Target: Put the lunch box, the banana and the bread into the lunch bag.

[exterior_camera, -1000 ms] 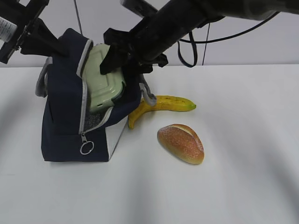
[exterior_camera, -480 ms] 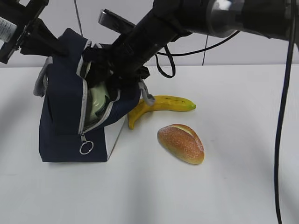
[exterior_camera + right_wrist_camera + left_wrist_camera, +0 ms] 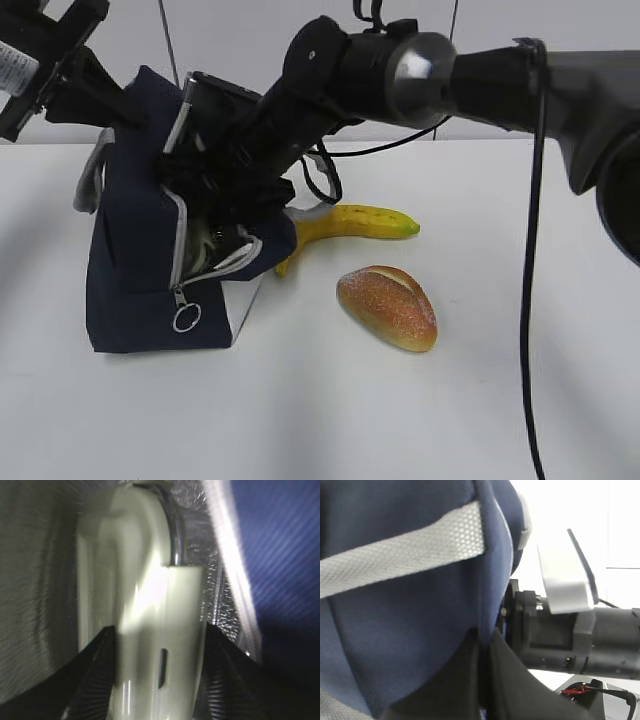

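The navy lunch bag (image 3: 135,260) stands at the left, its top open. My left gripper (image 3: 100,95) is shut on the bag's upper rim fabric (image 3: 485,645) and holds it up. My right gripper (image 3: 205,215) reaches deep into the bag's opening, shut on the sage-green lunch box (image 3: 145,610), which sits inside against the silver lining; only a pale sliver of it (image 3: 205,238) shows in the exterior view. The banana (image 3: 350,222) lies on the table just right of the bag. The bread (image 3: 388,306) lies in front of the banana.
A grey strap handle (image 3: 400,560) crosses the bag's side in the left wrist view. The zipper's ring pull (image 3: 186,317) hangs at the bag's front. The right arm (image 3: 400,70) and its cable (image 3: 530,250) span the upper right. White table (image 3: 500,400) extends to the front and right.
My right gripper has pushed the lunch box down from the bag's opening into its inside; the box went from mostly visible to nearly hidden. The left gripper stays on the rim.
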